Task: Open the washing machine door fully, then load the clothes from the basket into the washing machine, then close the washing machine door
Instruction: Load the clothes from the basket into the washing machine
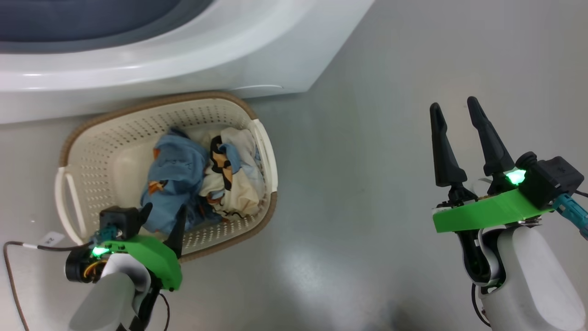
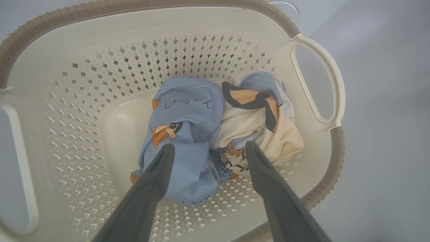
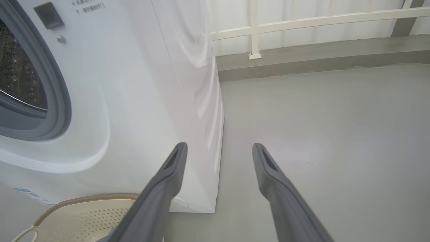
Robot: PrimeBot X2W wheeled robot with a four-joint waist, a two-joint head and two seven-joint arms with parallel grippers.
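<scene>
Grey floor [image 1: 390,69] with the basket [image 1: 105,151] just beside the washing machine [image 1: 229,59]

This looks like a household laundry corner, perhaps a balcony or a utility space. A white front-loading washing machine [image 3: 134,101] stands directly on a smooth grey floor [image 3: 319,134], with its perforated steel drum [image 3: 16,77] showing inside a grey gasket [image 3: 57,97]. A cream perforated basket [image 1: 115,142] holding small printed clothes [image 1: 183,179] sits on the floor just in front of the machine. Beyond the machine, a white railing [image 3: 253,20] rises from a low grey kerb [image 3: 302,58].
</scene>
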